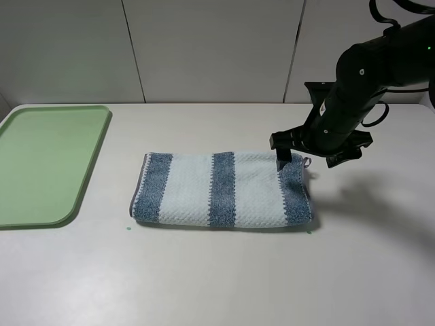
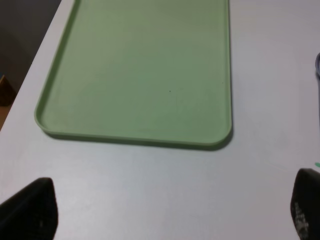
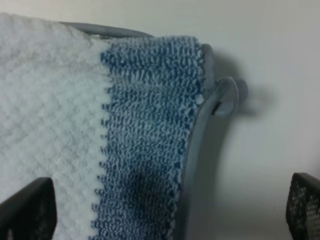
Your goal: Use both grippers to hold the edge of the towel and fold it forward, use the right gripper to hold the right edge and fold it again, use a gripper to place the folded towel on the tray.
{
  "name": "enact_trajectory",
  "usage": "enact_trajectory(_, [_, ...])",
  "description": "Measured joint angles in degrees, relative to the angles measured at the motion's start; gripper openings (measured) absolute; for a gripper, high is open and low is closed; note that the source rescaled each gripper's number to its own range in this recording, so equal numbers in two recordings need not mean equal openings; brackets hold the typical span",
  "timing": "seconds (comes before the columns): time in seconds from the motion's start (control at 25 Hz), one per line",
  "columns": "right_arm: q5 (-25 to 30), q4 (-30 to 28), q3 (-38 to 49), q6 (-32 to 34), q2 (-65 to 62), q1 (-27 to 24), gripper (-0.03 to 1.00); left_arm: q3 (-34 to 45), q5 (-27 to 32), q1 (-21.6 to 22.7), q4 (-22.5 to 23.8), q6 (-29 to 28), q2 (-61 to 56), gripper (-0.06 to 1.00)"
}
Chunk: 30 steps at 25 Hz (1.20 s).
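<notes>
1. The towel [image 1: 224, 189] lay flat near the middle of the counter [image 1: 224, 272], its long side running left to right and its stripes running front to back.
2. The right edge [image 3: 192, 150], a blue-grey stripe bound in a grey hem, faced my right arm. A small grey hanging loop [image 3: 225, 95] stuck out from its far corner onto bare counter.
3. In the right wrist view a strip of grey hem showed along the towel's far edge, beneath the top layer.
4. The right gripper [image 1: 310, 157] hung over that far right corner with its jaws wide apart and nothing between them. One finger stood over the end stripe and the other beyond the hem, over bare counter. I could not tell whether the inner finger touched the cloth.
5. The left gripper [image 2: 165, 210] was spread wide and empty in its wrist view. It was above bare counter, just short of the tray's near rim.
6. The tray [image 1: 47, 163] sat at the far left, well apart from the towel, with a band of bare counter between them.
7. Open room: a wide strip of counter in front of the towel, a narrower one behind it, and bare surface to its right under the arm.
8. The counter was pale, matte and smooth, with one small green mark [image 1: 127, 228] by the towel's front left corner.
9. The wall [image 1: 204, 47] behind was made of plain pale panels with thin dark seams.
</notes>
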Motion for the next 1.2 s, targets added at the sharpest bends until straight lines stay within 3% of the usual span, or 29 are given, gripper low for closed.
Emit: enact_trajectory(1.2, [-3.3, 1.0, 0.0, 0.6, 6.6, 0.0, 1.0, 0.0, 0.0, 0.0, 0.0, 0.0, 0.0, 0.92])
